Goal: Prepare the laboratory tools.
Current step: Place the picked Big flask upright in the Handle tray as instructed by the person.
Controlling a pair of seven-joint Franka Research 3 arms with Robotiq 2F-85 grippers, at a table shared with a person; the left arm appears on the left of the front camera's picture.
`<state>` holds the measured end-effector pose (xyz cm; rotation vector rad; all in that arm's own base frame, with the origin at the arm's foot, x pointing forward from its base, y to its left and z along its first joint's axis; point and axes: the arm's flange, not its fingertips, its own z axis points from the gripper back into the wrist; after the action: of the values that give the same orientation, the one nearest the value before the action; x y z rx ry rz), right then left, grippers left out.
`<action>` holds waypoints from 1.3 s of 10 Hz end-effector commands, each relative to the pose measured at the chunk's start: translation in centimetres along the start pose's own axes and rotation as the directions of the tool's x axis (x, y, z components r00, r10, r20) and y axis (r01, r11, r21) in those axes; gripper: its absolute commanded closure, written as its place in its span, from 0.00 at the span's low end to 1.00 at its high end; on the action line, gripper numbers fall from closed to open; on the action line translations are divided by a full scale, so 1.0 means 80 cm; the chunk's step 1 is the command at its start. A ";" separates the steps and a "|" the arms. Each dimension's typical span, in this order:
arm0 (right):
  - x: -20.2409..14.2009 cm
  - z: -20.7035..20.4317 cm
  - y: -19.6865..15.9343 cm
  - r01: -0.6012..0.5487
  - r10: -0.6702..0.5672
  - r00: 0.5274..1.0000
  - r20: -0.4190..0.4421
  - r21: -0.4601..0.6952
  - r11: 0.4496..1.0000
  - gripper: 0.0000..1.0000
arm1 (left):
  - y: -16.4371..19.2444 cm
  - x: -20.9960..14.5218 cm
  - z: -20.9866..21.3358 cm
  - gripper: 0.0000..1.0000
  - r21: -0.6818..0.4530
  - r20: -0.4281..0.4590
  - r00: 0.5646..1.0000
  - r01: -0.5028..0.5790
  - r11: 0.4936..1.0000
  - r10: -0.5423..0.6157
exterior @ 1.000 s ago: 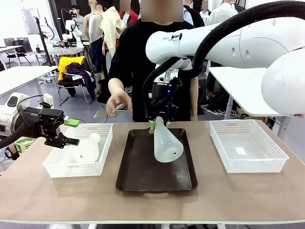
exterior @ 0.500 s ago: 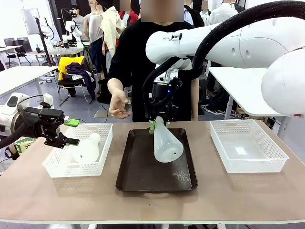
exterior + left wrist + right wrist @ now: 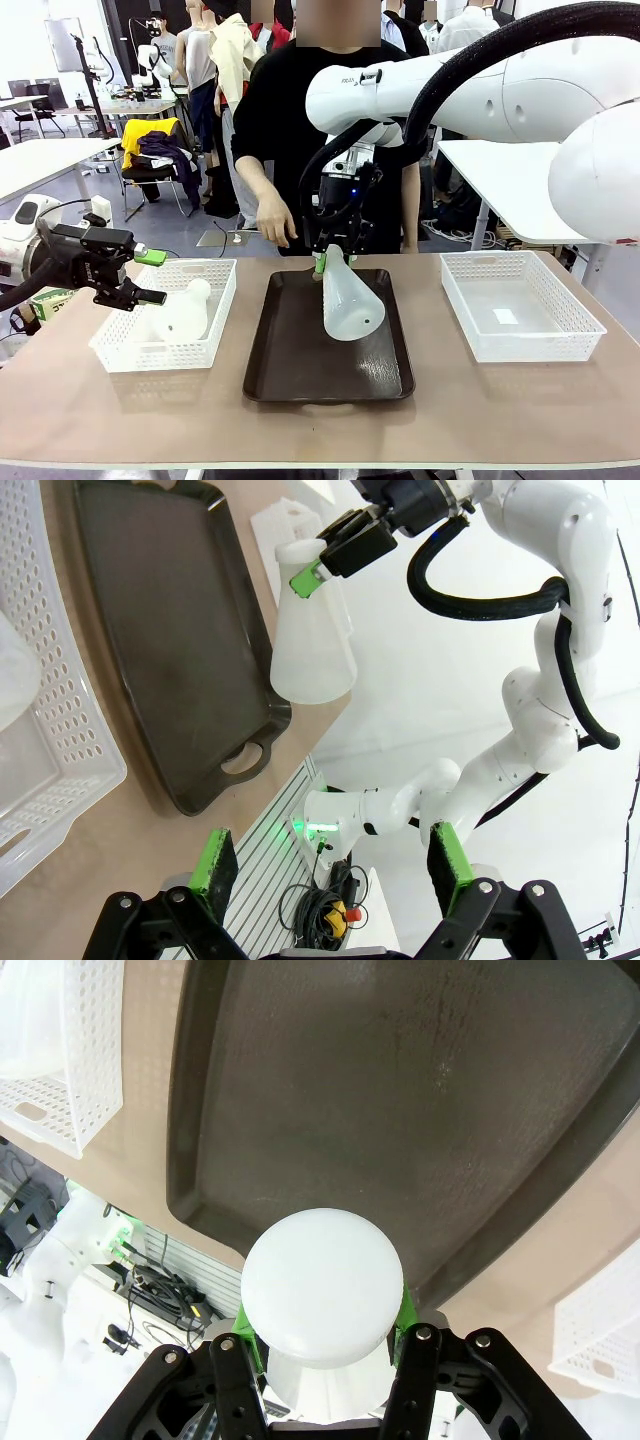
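Note:
A frosted white flask (image 3: 352, 300) hangs tilted above the dark brown tray (image 3: 290, 370), neck up. My right gripper (image 3: 322, 262) is shut on that neck. The right wrist view looks down on the flask's rounded top (image 3: 322, 1285) between the right gripper's (image 3: 325, 1360) green pads, with the tray (image 3: 400, 1090) beneath. A second flask (image 3: 180, 315) lies on its side in the left white basket (image 3: 215, 330). My left gripper (image 3: 150, 275) hovers open at that basket's left edge. In the left wrist view the left gripper (image 3: 330, 870) holds nothing, and the held flask (image 3: 310, 630) shows beyond the tray (image 3: 170, 630).
A second white mesh basket (image 3: 520, 305) stands at the table's right. A person stands at the far side behind the tray, one hand (image 3: 280, 225) hanging near the table's far edge. Bare table lies along the front edge.
The person's hand has dropped from a raised, reaching pose to hang by the table's far edge. Both arms and the held flask have stayed where they were.

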<state>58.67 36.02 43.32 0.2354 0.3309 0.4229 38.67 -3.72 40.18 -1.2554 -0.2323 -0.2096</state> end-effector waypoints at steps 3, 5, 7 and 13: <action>-0.023 0.022 0.003 -0.201 0.203 0.978 0.046 -0.029 0.979 1.00 | 0.001 -0.001 -0.001 0.00 -0.024 0.020 1.000 0.023 0.999 -0.023; -0.041 0.040 -0.001 -0.372 0.371 0.922 0.111 -0.009 0.928 1.00 | 0.001 -0.001 -0.001 0.00 -0.024 0.020 1.000 0.023 0.999 -0.023; -0.057 0.055 -0.012 -0.537 0.524 0.825 0.210 0.007 0.843 1.00 | 0.001 -0.001 -0.001 0.00 -0.024 0.020 1.000 0.023 0.999 -0.023; -0.064 0.058 -0.052 -0.904 0.832 0.333 0.443 -0.100 0.415 1.00 | 0.001 -0.001 -0.001 0.00 -0.024 0.020 1.000 0.023 0.999 -0.023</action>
<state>58.90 30.85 48.57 0.5834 -0.2312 1.3678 38.67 -3.71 40.18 -1.2552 -0.2325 -0.2094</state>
